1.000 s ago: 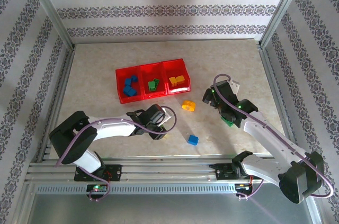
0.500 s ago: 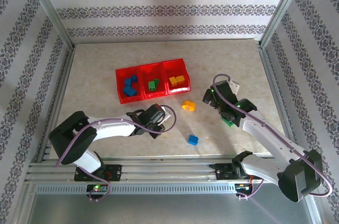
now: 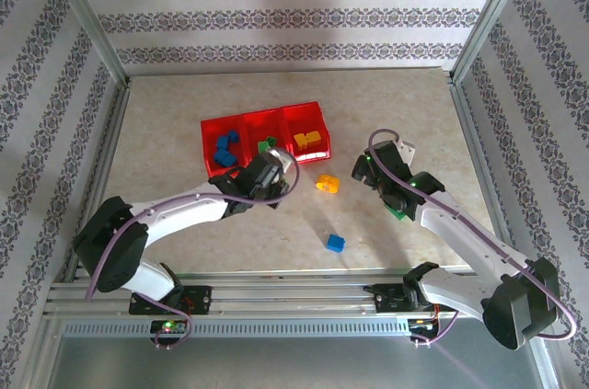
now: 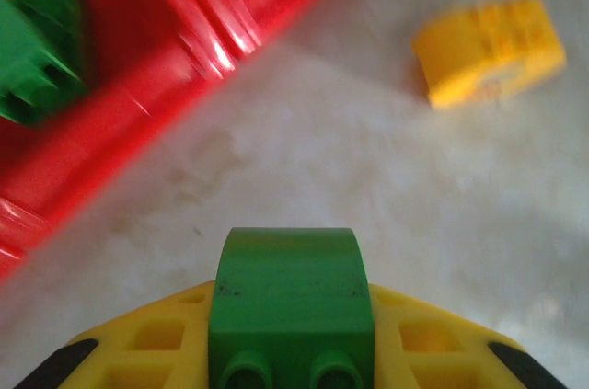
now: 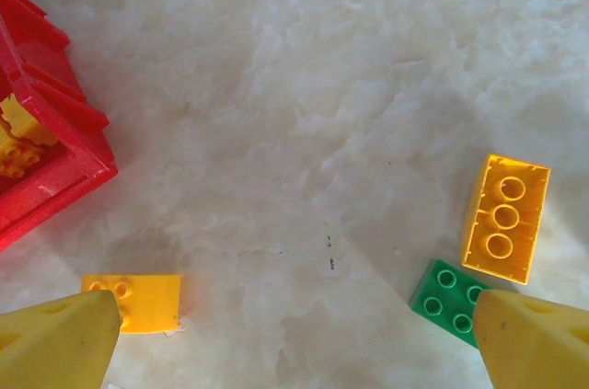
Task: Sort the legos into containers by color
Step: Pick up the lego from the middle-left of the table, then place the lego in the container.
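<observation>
Right wrist view: two yellow bricks (image 5: 504,219), one green brick (image 5: 448,292) below the wide-open right gripper (image 5: 294,334); left gripper (image 4: 291,363) clamps a second green brick (image 4: 290,292).

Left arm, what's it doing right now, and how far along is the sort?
The left gripper is shut on a green brick and holds it just short of the red tray. The right gripper hangs open over the table, near an orange-yellow brick and a second green brick. A blue brick and a yellow brick also lie loose, not yet sorted.
</observation>
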